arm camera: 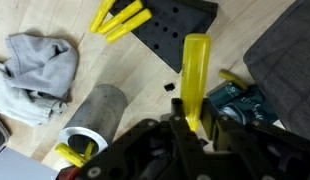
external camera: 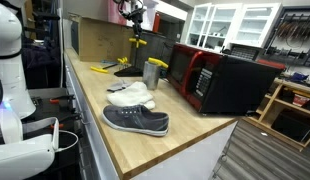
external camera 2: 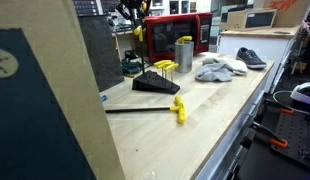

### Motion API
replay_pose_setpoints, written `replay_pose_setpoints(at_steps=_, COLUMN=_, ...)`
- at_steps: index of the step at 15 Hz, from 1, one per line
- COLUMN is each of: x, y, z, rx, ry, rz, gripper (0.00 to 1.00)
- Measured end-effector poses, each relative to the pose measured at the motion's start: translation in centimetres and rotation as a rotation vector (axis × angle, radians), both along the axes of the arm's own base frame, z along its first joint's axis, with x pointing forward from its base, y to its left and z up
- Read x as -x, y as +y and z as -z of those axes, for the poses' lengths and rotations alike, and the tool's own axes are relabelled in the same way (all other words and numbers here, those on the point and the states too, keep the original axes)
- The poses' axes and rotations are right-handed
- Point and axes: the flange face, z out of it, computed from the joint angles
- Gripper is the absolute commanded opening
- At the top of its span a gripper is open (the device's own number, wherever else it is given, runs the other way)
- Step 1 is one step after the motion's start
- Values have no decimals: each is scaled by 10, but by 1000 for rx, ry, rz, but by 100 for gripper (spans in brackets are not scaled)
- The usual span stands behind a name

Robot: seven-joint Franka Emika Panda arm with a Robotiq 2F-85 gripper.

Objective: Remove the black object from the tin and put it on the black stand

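Pincer (arm camera: pixel 190 128) is pinching the black object (arm camera: pixel 196 70), whose yellow handle sticks out past the fingers, and hangs high above the light wooden table (external camera: pixel 185 140). Below it sits the black stand (arm camera: pixel 175 30) with yellow pegs, and the tin (arm camera: pixel 95 112) is upright nearby. Farther from the pincer along the table lie a crumpled white cloth (external camera: pixel 130 95) and a grey shoe (external camera: pixel 135 121); a red-and-black microwave (external camera: pixel 220 80) stands past the tin, and white cabinets (external camera: pixel 235 20) line the room's back.

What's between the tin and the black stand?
Only bare wooden counter, clearest in the wrist view; the tin and stand sit apart.
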Motion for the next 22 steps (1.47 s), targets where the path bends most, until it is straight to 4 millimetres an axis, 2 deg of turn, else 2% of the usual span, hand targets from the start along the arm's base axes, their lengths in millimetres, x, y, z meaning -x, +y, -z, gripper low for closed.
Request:
replay_pose_setpoints(at_steps=5, x=1, y=-3, z=-5, rx=11, ry=-8, rz=1, gripper=6)
replay_pose_setpoints(at_steps=12, x=3, y=-4, z=8, rx=34, ry=10, rz=-4, gripper=6)
replay_pose_setpoints(at_steps=22, x=1, y=-1, z=6, rx=28, ry=-9, rz=-13, gripper=6)
